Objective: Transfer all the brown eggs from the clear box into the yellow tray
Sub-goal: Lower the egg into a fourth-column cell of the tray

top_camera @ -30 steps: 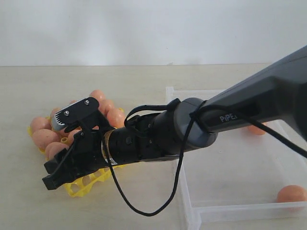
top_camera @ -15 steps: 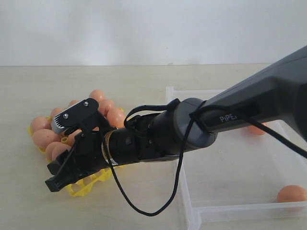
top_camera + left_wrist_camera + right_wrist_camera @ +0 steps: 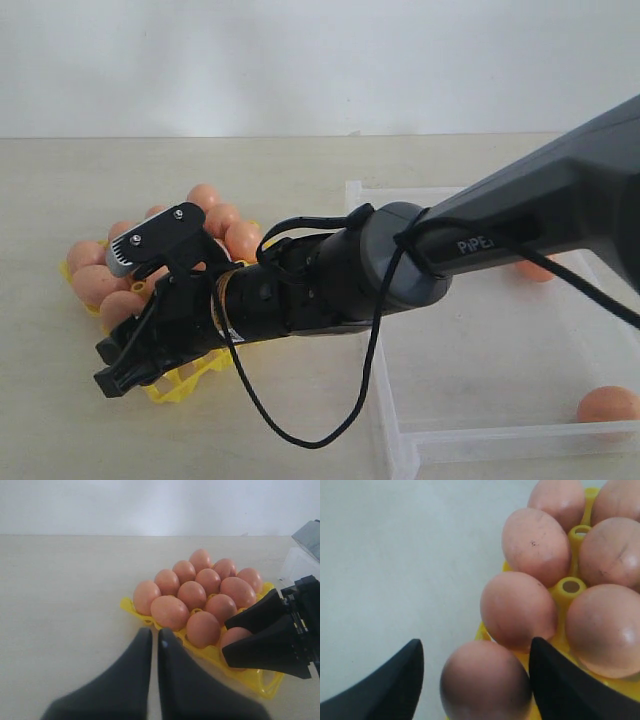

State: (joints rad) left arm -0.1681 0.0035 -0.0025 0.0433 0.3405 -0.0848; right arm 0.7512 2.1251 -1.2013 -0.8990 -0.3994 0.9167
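Brown eggs (image 3: 200,587): matte, orange-brown, faintly speckled, seated in the yellow tray (image 3: 265,689) at 9 o'clock from the clear box (image 3: 500,437); long axes roughly upright. Right gripper (image 3: 476,645): jaws wide, straddling one corner egg (image 3: 485,685), gap visible on one side. Left gripper (image 3: 154,632): jaws nearly together, empty

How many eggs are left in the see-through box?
2. One brown egg sits at the clear box's near right corner; another peeks out behind the robot arm farther back. The arm may hide more.
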